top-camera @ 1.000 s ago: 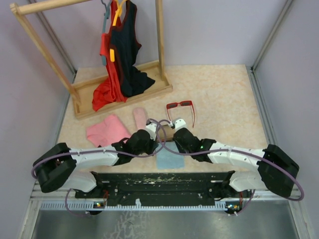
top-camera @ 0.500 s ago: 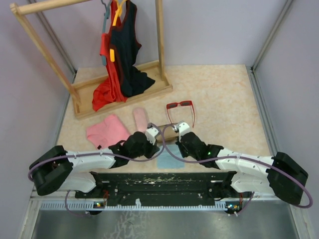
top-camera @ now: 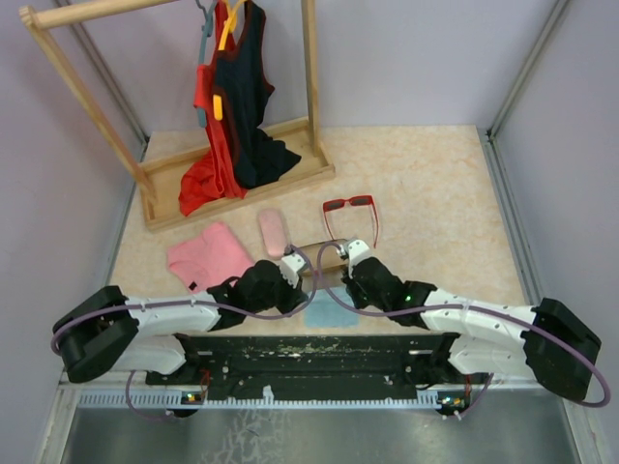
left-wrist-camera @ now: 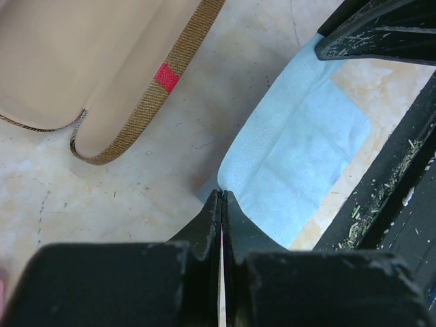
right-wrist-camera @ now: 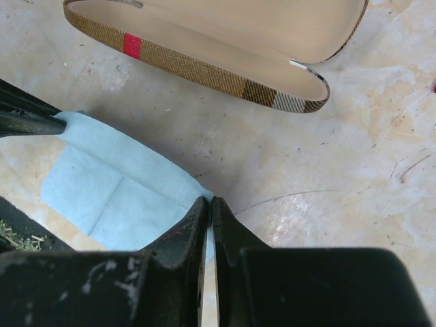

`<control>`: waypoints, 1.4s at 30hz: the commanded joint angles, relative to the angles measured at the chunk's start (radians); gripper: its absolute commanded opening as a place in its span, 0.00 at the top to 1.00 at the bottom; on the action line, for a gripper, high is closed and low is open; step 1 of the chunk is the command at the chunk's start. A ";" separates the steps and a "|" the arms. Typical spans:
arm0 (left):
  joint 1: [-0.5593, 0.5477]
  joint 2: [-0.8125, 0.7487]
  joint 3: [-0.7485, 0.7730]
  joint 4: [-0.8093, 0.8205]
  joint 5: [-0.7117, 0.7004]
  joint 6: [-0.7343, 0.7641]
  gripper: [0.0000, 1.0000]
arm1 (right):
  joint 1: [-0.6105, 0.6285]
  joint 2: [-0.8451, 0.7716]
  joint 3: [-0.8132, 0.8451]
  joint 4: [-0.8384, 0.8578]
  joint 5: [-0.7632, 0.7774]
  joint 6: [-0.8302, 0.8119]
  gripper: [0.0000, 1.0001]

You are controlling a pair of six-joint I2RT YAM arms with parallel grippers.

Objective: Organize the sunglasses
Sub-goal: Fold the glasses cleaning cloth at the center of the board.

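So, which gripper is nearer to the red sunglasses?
Right. The right gripper sits just on the near side of the red sunglasses; the left gripper is farther off, toward their near left.

Overhead looks down; close wrist views share cloth (left-wrist-camera: 293, 157).

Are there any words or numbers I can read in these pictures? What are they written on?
None can be read.
The open brown checked case has only a red stripe, no writing.
The pink folded cloth has a small dark tag, too small to read.
The red sunglasses show no brand.
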 commanded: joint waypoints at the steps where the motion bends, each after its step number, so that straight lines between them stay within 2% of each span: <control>1: 0.000 -0.002 -0.011 0.030 0.034 0.001 1.00 | 0.001 -0.046 -0.005 -0.010 -0.023 0.037 0.91; 18: -0.006 0.019 -0.031 0.045 0.094 -0.006 1.00 | 0.001 -0.027 -0.013 -0.064 -0.099 0.112 0.90; 31: -0.012 0.036 -0.033 0.052 0.132 -0.004 1.00 | 0.002 -0.012 -0.003 -0.090 -0.099 0.135 0.80; 39: -0.015 0.032 -0.043 0.068 0.175 0.001 0.92 | 0.001 -0.065 -0.018 -0.100 -0.119 0.143 0.76; 42: -0.015 0.021 -0.051 0.069 0.176 -0.005 0.85 | 0.001 -0.089 -0.020 -0.113 -0.135 0.151 0.72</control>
